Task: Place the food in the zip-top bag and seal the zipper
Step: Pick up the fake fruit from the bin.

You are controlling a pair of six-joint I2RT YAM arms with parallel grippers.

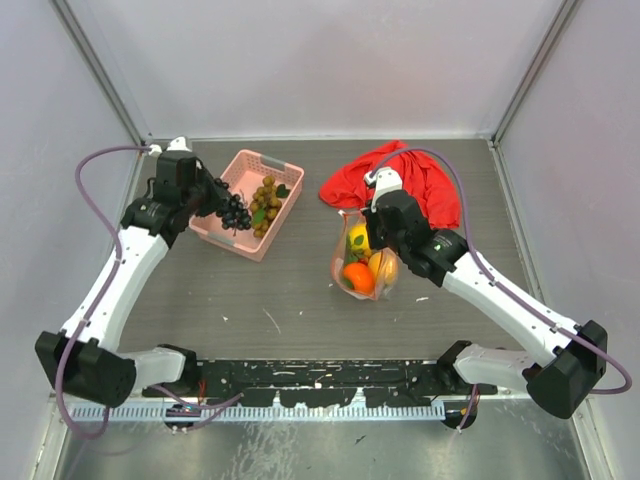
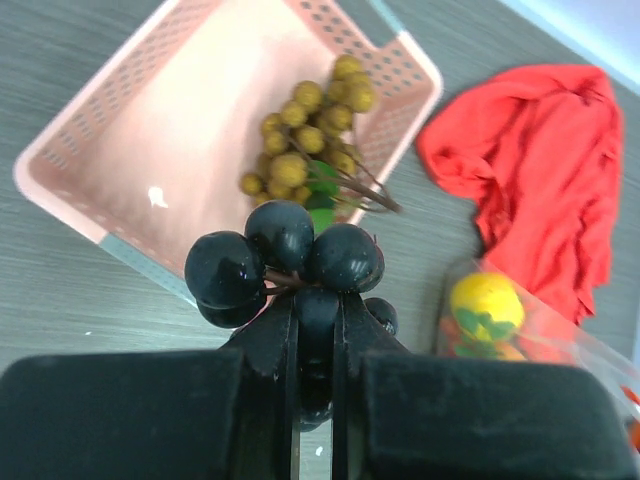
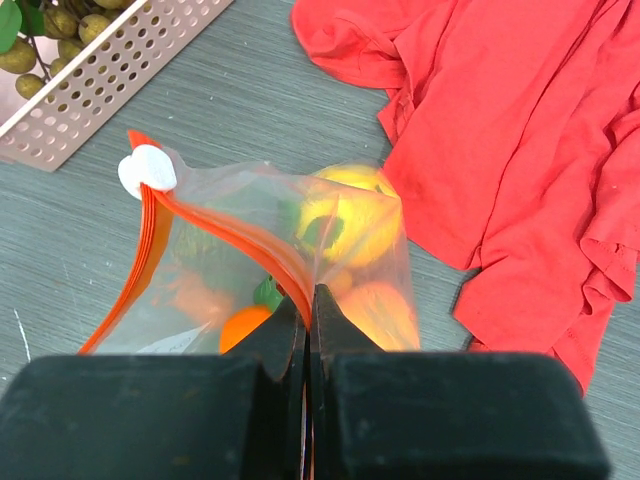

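On the grey wood-grain desk [image 1: 300,290] inside a white-walled bay, the left pincer [image 2: 315,310] is pressed together on the stem of a dark grape bunch [image 2: 285,255] hanging over the near rim of the pink basket [image 2: 90,95], where the golden-brown berries [image 1: 264,205] lie. The zip-top bag [image 3: 230,210] holding the orange [image 1: 358,277] and yellow fruit [image 3: 350,215] lies well to that pincer's right. The right pincer [image 3: 310,310] pinches its zipper [image 3: 215,225], which runs left and far to a white slider [image 3: 147,170].

table [image 1: 300,300]: grey wood-grain | on it: pink basket [image 1: 246,178], red cloth [image 1: 430,185], zip-top bag [image 1: 340,264]
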